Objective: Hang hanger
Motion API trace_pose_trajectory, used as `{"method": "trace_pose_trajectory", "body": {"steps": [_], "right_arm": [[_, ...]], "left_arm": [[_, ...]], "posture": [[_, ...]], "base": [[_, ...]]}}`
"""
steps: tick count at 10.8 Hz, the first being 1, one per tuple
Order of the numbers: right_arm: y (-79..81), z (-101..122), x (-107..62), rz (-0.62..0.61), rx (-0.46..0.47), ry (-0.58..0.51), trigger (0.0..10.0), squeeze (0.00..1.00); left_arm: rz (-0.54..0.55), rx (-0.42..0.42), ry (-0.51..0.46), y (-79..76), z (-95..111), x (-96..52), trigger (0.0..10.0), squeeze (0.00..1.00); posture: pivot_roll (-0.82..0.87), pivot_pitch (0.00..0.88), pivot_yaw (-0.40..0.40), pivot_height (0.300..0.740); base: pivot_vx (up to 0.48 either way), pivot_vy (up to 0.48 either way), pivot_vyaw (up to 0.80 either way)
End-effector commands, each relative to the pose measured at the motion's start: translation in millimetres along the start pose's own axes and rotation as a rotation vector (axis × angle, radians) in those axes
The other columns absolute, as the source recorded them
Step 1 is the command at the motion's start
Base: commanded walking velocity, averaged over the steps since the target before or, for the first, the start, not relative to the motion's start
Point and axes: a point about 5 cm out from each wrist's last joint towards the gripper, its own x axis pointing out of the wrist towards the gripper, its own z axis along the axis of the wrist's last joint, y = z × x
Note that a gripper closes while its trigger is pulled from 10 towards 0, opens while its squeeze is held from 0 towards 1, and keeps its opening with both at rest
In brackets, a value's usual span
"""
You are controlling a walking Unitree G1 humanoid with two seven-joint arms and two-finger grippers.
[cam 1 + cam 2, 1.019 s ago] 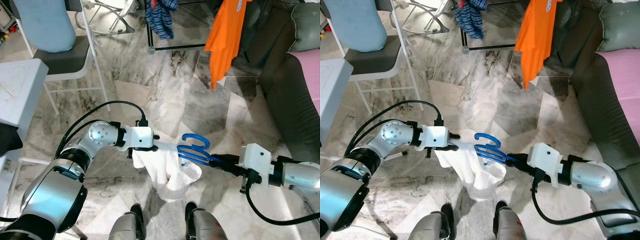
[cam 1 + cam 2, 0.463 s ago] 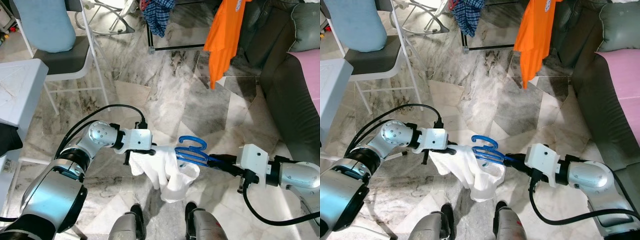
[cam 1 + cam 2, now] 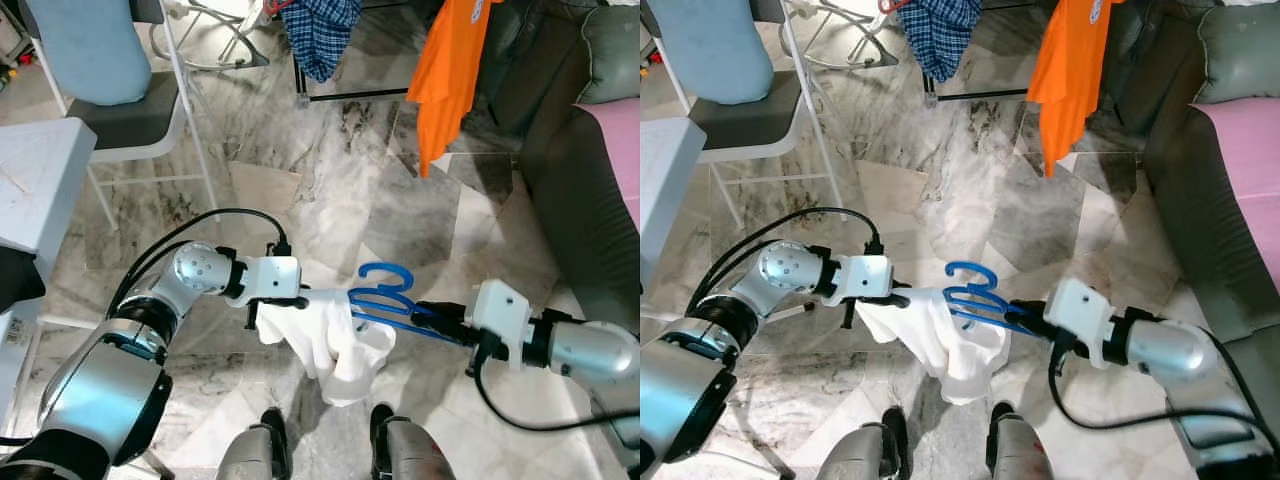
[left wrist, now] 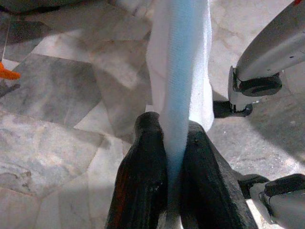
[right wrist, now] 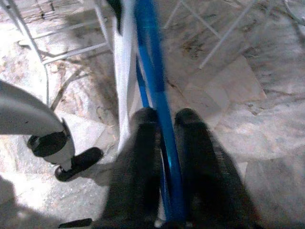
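A blue plastic hanger [image 3: 385, 297] is held level above the marble floor, its hook curling upward, with a white garment [image 3: 330, 335] draped on it and sagging toward my feet. My right gripper [image 3: 432, 312] is shut on the hanger's blue bars [image 5: 155, 95]. My left gripper [image 3: 300, 297] is shut on the white garment's edge [image 4: 181, 71], pinching the cloth between both black fingers [image 4: 143, 176]. The two grippers face each other, the hanger and garment between them.
A clothes rack at the back holds a blue plaid shirt [image 3: 322, 30] and an orange shirt [image 3: 450, 75]. A white folding chair [image 3: 120, 110] with a pale blue cushion stands back left, a white table [image 3: 35, 180] at left, a dark sofa [image 3: 590, 190] at right.
The right arm has pushed the hanger slightly leftward, further into the white garment. The left gripper has shifted a little left and down with the cloth. The camera held still.
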Motion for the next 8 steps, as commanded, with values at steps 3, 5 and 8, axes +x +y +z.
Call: {"method": "trace_pose_trajectory", "body": {"steps": [3,5,8], "right_arm": [[-23.4,-0.5,-14.4,-0.218,-0.132,0.069,10.0,1.00],[-43.9,2.6,-28.7,-0.414,-0.162,0.116,10.0,1.00],[-46.9,2.1,-40.4,-0.429,-0.111,0.090,10.0,1.00]], "left_arm": [[0.054,-0.100,0.012,-7.6,-16.3,-8.5,0.0,0.00],[0.111,-0.122,0.042,-7.0,-24.0,-16.1,0.0,0.00],[0.155,-0.170,0.061,-11.7,-33.9,-21.9,0.0,0.00]], "posture": [[-0.31,0.254,0.110,0.740],[-0.31,0.240,0.108,0.740],[-0.31,0.234,0.111,0.740]], "base": [[0.000,0.000,0.00],[0.000,0.000,0.00],[0.000,0.000,0.00]]}}
